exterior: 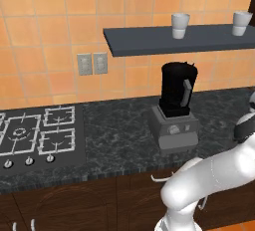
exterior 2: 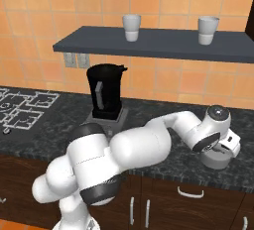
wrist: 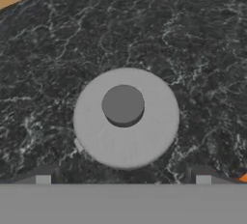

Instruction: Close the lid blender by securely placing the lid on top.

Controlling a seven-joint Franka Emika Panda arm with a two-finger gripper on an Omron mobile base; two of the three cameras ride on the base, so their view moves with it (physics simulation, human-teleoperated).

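Observation:
The blender (exterior: pixel 177 93) stands on the dark counter, a black jar with a grey side handle on a boxy grey base with a knob; its top is uncovered. The blender (exterior 2: pixel 105 95) is left of my hand in the right base view. The light grey round lid (exterior 2: pixel 216 161) lies flat on the counter far to the right of it. My gripper (exterior 2: pixel 222 151) hangs just above the lid. Looking down from the hand, the lid (wrist: pixel 126 118) with its darker centre knob sits between and just ahead of my gripper (wrist: pixel 123 177), whose fingertips (wrist: pixel 43 175) stand wide apart, open around nothing.
A dark wall shelf (exterior 2: pixel 149 45) above the blender carries two white cups (exterior 2: pixel 131 27). A gas hob (exterior: pixel 35 133) lies at the counter's left. Wall sockets (exterior: pixel 92 63) sit on the orange tiles. The counter's front edge (exterior 2: pixel 198 177) runs close to the lid.

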